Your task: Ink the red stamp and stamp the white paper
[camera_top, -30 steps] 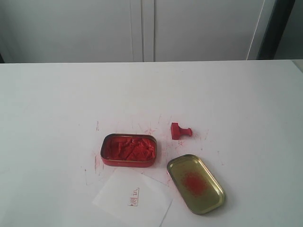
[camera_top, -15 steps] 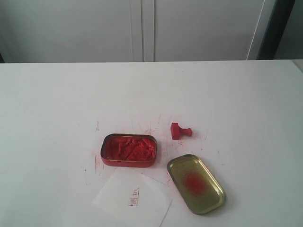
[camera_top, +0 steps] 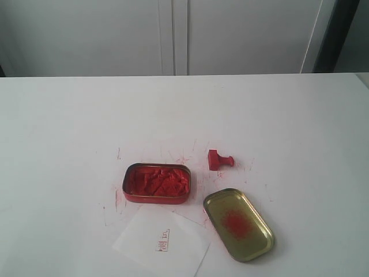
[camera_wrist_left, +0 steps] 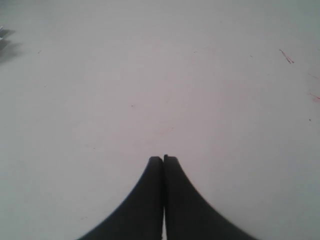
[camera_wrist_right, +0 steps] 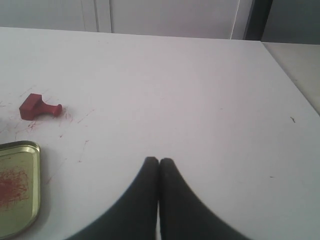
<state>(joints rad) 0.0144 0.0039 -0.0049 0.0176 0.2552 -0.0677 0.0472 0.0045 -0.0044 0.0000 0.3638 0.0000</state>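
Note:
The red stamp (camera_top: pixel 219 160) lies on its side on the white tabletop, just right of the open red ink tin (camera_top: pixel 156 182). In the right wrist view the red stamp (camera_wrist_right: pixel 38 108) shows well apart from my right gripper (camera_wrist_right: pixel 159 161), which is shut on nothing. The white paper (camera_top: pixel 161 241) lies near the front edge, below the ink tin, with a small red imprint on it. My left gripper (camera_wrist_left: pixel 163 158) is shut and empty over bare table. Neither gripper shows in the exterior view.
A gold metal lid (camera_top: pixel 238 224) with a red smear lies right of the paper; the lid's edge (camera_wrist_right: pixel 20 192) also shows in the right wrist view. Red scratch marks dot the tabletop (camera_top: pixel 288 127). White cabinet doors (camera_top: pixel 173 34) stand behind the table.

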